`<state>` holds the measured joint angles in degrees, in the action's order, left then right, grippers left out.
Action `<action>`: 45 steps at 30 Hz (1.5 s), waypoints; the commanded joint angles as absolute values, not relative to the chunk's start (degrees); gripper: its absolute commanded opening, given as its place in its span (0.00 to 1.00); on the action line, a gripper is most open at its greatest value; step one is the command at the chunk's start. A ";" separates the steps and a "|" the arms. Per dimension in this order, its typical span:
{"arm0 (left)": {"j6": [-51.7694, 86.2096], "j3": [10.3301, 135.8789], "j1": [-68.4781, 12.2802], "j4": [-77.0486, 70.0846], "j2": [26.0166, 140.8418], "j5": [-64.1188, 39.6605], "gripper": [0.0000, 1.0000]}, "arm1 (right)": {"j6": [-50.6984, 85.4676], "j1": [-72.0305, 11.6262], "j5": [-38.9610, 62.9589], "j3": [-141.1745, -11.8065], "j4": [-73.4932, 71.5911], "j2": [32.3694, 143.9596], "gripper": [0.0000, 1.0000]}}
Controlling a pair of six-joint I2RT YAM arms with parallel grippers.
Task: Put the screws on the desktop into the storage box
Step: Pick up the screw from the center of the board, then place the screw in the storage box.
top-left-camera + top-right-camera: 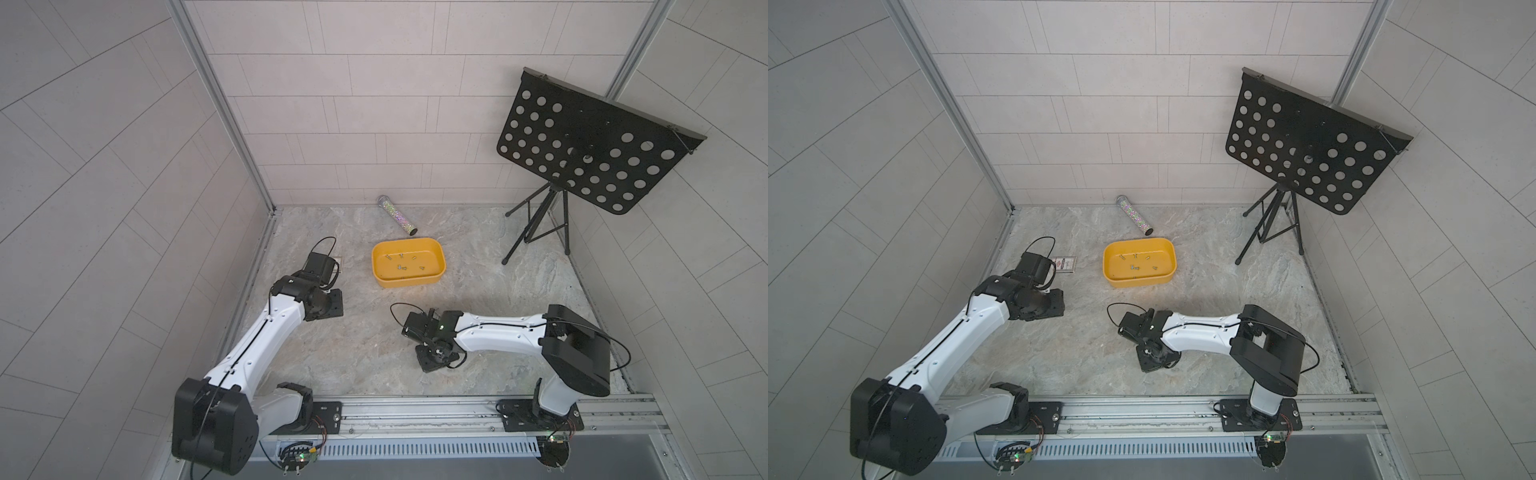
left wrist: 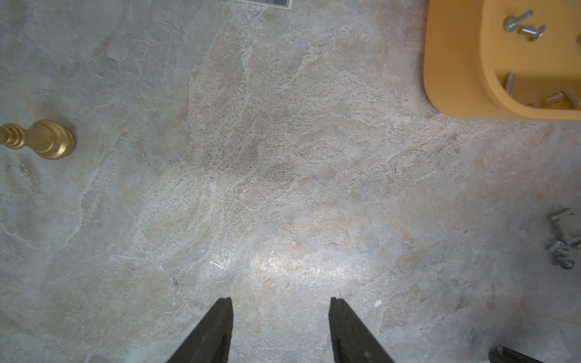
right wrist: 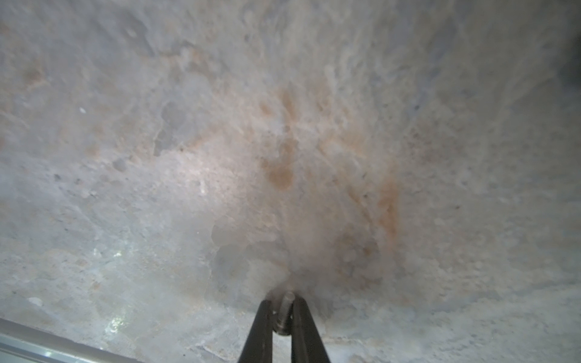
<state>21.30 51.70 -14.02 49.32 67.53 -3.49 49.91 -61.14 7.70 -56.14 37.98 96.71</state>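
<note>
In the right wrist view my right gripper [image 3: 283,303] is shut on a small silver screw [image 3: 284,311], low over the marble desktop [image 3: 220,157]. The left gripper [image 2: 281,301] is open above bare desktop with nothing between its fingers. The yellow storage box [image 1: 407,282] sits mid-table in both top views, between and beyond the two arms, with several screws [image 1: 401,266] lying in it. The left wrist view shows a corner of the storage box [image 2: 452,63] and a few loose screws [image 2: 562,239] on the desktop beside it.
A brass bell-shaped piece [image 2: 47,138] stands on the desktop. A small printed card box [image 1: 1065,264] lies by the left arm. A glitter tube [image 1: 397,216] rests behind the box. A black music stand [image 1: 590,145] occupies the back right corner.
</note>
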 commanded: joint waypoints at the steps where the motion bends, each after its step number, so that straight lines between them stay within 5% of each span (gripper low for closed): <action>1: 20.57 51.01 -14.44 49.15 67.74 -3.42 0.57 | 49.40 -61.70 6.98 -57.23 40.40 96.63 0.09; 9: 20.58 50.99 -14.45 49.16 67.74 -3.59 0.57 | 44.00 -58.82 1.07 -66.93 49.99 92.95 0.06; 17: 20.59 50.93 -14.43 49.12 67.37 -3.70 0.57 | 37.09 -47.56 -0.56 -83.46 54.70 95.80 0.02; 38: 20.33 50.81 -14.44 48.85 67.35 -4.58 0.57 | 31.29 -33.98 3.34 -134.99 65.58 137.75 0.02; 45: 20.30 50.83 -14.55 48.84 67.67 -4.75 0.57 | 31.71 -32.18 3.31 -142.40 66.36 144.40 0.03</action>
<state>20.95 51.40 -14.20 48.71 67.53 -4.78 31.90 -32.97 3.79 -140.31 63.59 143.24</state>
